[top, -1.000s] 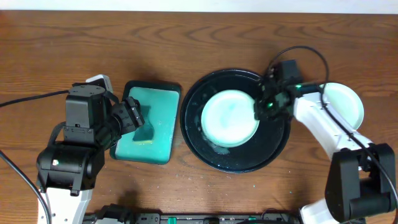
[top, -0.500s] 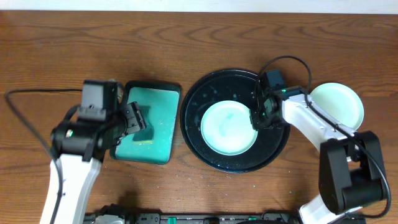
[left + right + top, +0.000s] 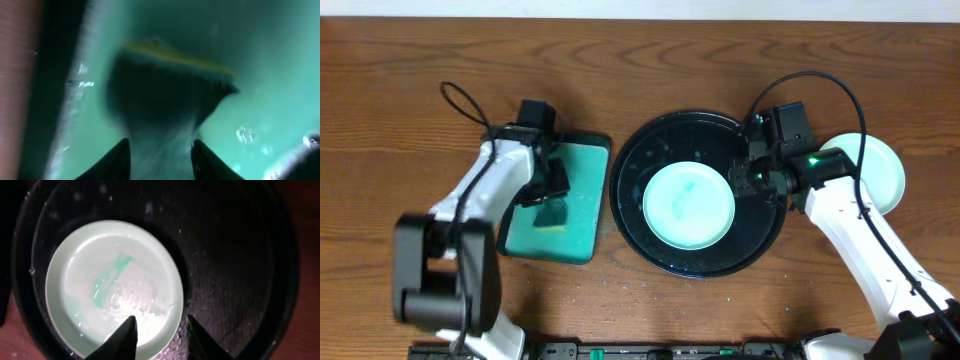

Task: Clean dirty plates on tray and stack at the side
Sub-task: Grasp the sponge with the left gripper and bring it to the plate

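Right gripper [image 3: 160, 319] has backed off, fingers spread; left gripper [image 3: 160, 142] blurred, grip unclear. Plate [image 3: 689, 205] inside tray [image 3: 760, 235]: rigid, wet-slick; pinch its rim.

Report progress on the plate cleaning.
Done: one mint plate sits on the table beside the black tray, and it looks clean where visible. In hand: the right fingers hang open over the rim of the plate on the tray, which carries a teal smear. The left fingers are at the sponge in the teal tray, grip unclear. Left: wipe that plate and stack it. Only two plates show.
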### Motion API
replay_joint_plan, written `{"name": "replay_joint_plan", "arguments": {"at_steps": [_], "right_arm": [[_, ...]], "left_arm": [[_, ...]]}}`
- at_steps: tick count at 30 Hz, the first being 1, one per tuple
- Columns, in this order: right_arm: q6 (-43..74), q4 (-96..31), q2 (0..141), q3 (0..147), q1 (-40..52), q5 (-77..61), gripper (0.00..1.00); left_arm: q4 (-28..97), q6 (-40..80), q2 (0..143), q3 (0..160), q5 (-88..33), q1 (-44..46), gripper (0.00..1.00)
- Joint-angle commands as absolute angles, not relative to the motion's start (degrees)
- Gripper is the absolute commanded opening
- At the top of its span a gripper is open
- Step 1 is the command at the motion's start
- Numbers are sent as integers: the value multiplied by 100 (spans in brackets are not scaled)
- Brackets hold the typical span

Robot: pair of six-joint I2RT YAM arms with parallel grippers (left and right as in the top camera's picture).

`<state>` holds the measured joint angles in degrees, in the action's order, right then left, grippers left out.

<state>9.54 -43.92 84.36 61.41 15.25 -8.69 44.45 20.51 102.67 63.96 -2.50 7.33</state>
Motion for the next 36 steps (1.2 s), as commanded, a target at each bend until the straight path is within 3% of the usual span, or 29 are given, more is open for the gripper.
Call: {"name": "replay_joint_plan", "arguments": {"at_steps": [1, 4, 15, 21, 24, 28, 33, 36], "right_arm": [[1173, -4464, 8534, 6187, 1500, -1057, 31], [1417, -4477, 8670, 6180, 1498, -1055, 41], [1772, -4333, 9614, 6180, 1494, -1041, 39], [1144, -4239, 10348, 6180, 1500, -1446, 26], [1100, -4193, 10637, 6180, 1498, -1719, 15], [1105, -4152, 10792, 6180, 1500, -1806, 8], [742, -4160, 10641, 6182, 1498, -1855, 9], [652, -4250, 10245, 6182, 1492, -1802, 16]], "left_arm": [[4311, 2016, 10556, 6320, -709, 740, 31], [4272, 2014, 10593, 6324, -646, 733, 7], [4864, 1940, 9054, 6416, -672, 735, 7], [5033, 1841, 7977, 6416, -961, 746, 7], [5028, 1841, 7749, 6416, -1470, 749, 7], [4958, 1846, 7736, 6412, -1756, 932, 7], [4678, 1846, 7808, 6407, -1732, 1444, 7], [4528, 1846, 7817, 6407, -1732, 1719, 7]]}}
